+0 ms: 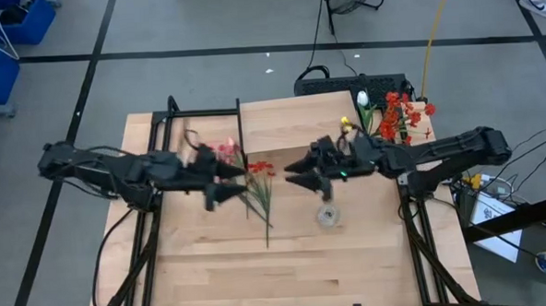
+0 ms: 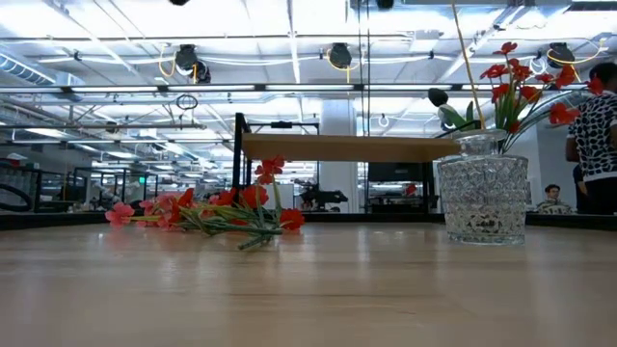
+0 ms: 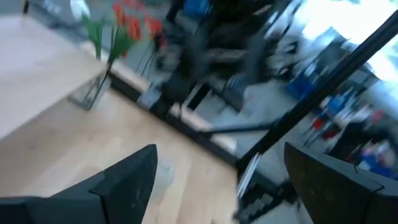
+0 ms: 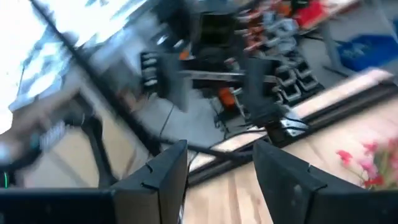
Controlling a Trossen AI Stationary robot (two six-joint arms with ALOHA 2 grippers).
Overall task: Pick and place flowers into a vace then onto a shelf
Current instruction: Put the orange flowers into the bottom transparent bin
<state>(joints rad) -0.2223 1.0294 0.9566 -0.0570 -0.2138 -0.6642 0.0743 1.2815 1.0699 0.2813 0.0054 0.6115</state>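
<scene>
Red sprays with green stems (image 1: pixel 261 186) (image 2: pixel 241 207) lie flat on the table near the shelf's front edge, and pink ones (image 1: pixel 225 152) (image 4: pixel 367 165) lie just to their left. A cut-glass vase (image 1: pixel 328 215) (image 2: pixel 482 198) stands upright on the table. More red flowers with a white bud (image 1: pixel 393 115) (image 3: pixel 118 28) stand upright by the shelf's right end. The shelf (image 1: pixel 299 120) (image 2: pixel 337 147) sits at the far middle. My left gripper (image 1: pixel 245 183) (image 3: pixel 217 155) is open, raised left of the red sprays. My right gripper (image 1: pixel 288 173) (image 4: pixel 217 149) is open, raised to their right.
A black metal frame (image 1: pixel 188 115) stands on the table's far left corner. A black box with cables (image 1: pixel 353 80) sits on the floor beyond the far edge. The near half of the tabletop (image 1: pixel 260 273) is bare wood. A person (image 2: pixel 593 135) is in the room beyond.
</scene>
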